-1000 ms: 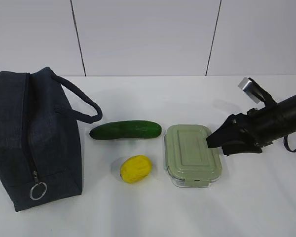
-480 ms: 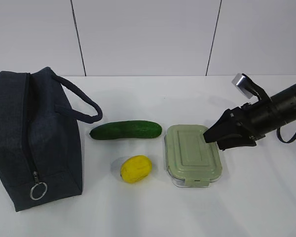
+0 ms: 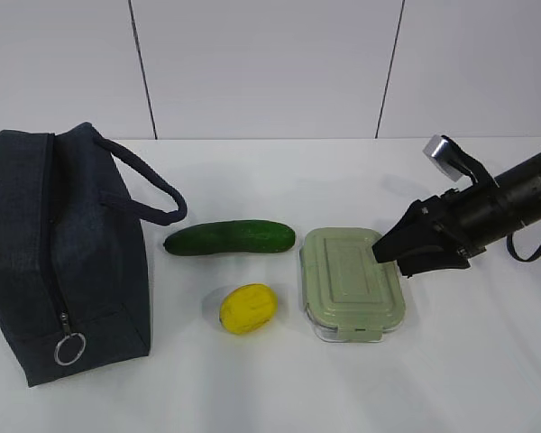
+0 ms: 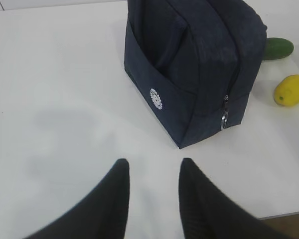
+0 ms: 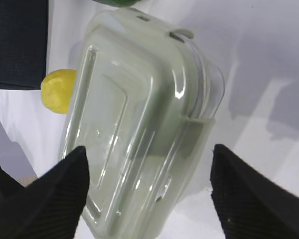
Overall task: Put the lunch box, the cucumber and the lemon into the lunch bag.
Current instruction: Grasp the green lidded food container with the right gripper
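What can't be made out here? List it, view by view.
- Exterior view: the left gripper is out of frame; the lunch bag hides its own far side and inside, zipper closed.
- Left wrist view: the cucumber is mostly behind the bag; the lunch box is cut off.
- Right wrist view: the box's contents are unclear through the lid; the lemon is partly hidden.

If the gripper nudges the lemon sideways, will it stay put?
Probably not: the lemon is a smooth oval lying loose on the bare table, so it would likely roll or wobble. It touches nothing that would stop it, and looks firm enough to pinch.
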Available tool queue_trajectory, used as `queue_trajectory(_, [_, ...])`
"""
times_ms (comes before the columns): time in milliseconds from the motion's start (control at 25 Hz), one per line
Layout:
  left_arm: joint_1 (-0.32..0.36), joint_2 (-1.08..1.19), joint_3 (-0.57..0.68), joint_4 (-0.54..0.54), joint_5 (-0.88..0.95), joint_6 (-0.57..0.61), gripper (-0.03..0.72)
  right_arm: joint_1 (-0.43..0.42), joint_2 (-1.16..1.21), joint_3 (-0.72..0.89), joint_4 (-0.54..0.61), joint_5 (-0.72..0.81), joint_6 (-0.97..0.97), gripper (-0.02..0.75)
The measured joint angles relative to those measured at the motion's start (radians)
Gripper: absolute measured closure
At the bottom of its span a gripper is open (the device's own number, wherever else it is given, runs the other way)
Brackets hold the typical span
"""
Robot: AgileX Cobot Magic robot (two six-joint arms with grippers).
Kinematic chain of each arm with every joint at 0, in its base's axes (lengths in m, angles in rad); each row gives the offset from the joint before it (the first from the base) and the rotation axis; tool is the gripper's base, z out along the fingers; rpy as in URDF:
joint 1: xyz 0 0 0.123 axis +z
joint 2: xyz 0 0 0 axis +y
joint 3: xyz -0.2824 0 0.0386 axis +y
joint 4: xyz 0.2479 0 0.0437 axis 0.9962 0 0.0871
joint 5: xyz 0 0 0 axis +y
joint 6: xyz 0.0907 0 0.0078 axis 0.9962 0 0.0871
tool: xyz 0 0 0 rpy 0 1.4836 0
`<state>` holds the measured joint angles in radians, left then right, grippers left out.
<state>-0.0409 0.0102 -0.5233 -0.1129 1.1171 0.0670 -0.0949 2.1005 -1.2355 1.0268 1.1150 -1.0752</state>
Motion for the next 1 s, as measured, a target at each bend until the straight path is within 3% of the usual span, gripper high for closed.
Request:
queue_trajectory(480, [0.000, 0.000, 0.000, 0.000, 0.000, 0.000, 0.446, 0.000, 0.000, 0.000, 0.076, 0.002, 0.000, 0.162])
queue_trajectory(880, [0.000, 0.000, 0.000, 0.000, 0.000, 0.000, 0.446, -0.002, 0.000, 0.000, 0.073, 0.006, -0.002, 0.162])
queue_trajectory(1000, [0.000, 0.000, 0.000, 0.000, 0.000, 0.000, 0.446, -0.002, 0.000, 0.000, 0.026, 0.004, -0.003, 0.162])
